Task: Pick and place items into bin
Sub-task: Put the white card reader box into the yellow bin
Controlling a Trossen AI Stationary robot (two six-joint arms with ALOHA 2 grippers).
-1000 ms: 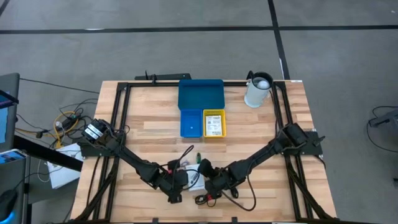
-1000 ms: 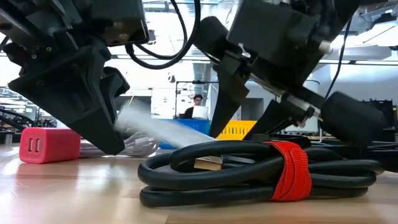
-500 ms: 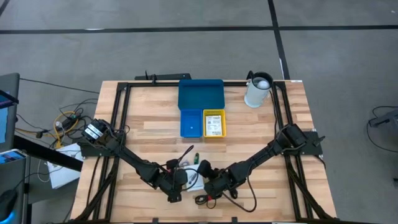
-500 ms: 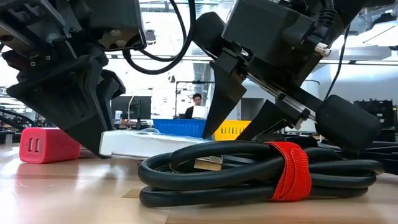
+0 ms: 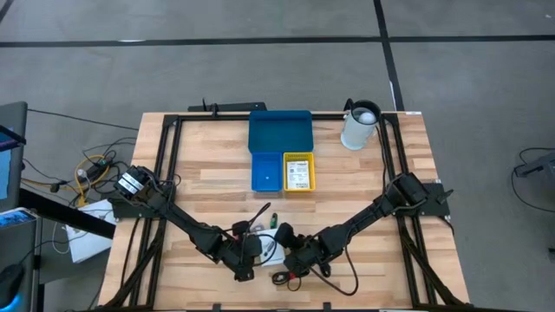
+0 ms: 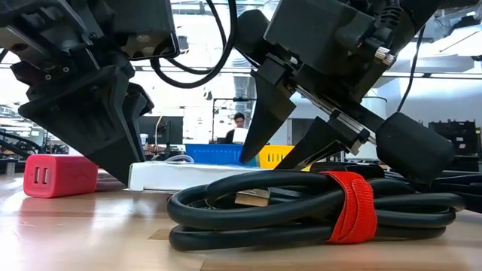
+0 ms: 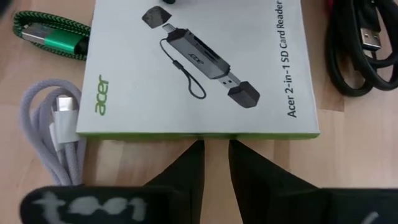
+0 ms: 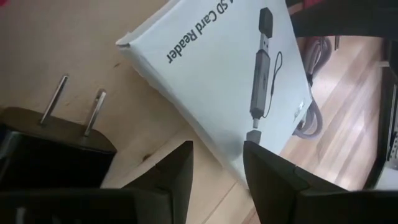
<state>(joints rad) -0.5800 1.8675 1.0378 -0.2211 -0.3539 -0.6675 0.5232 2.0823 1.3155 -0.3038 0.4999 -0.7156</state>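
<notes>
A white card-reader box (image 7: 199,68) lies flat on the table near its front edge, between my two grippers. My left gripper (image 7: 214,149) stands at the box's green-trimmed side with a narrow gap between its fingers, and bare wood shows in that gap. My right gripper (image 8: 217,165) is open on the box's other side. One of its fingers is over the box top and the other over the wood beside the box's long edge. The bin (image 5: 279,132), with its small blue (image 5: 266,172) and yellow (image 5: 298,171) compartments, sits at the far centre. My left gripper has its two fingertips against the box's green-trimmed side edge (image 7: 214,135), coming slantwise from above. Nothing lies between the fingers. The box rests flat on the table. My right gripper straddles the box's long edge (image 8: 211,152); I cannot tell whether it touches the box.
A coiled black cable with a red strap (image 6: 301,207) lies in front of the box. A pink-red block (image 6: 60,175), a grey cord (image 7: 53,134), a green braided cable end (image 7: 50,34) and a black plug adapter (image 8: 56,134) lie close around. A white pitcher (image 5: 359,126) stands far right.
The white box was tilted, with the end by my left gripper raised. That end has come down, and the box now lies flat on the table. Both grippers have stayed where they were.
</notes>
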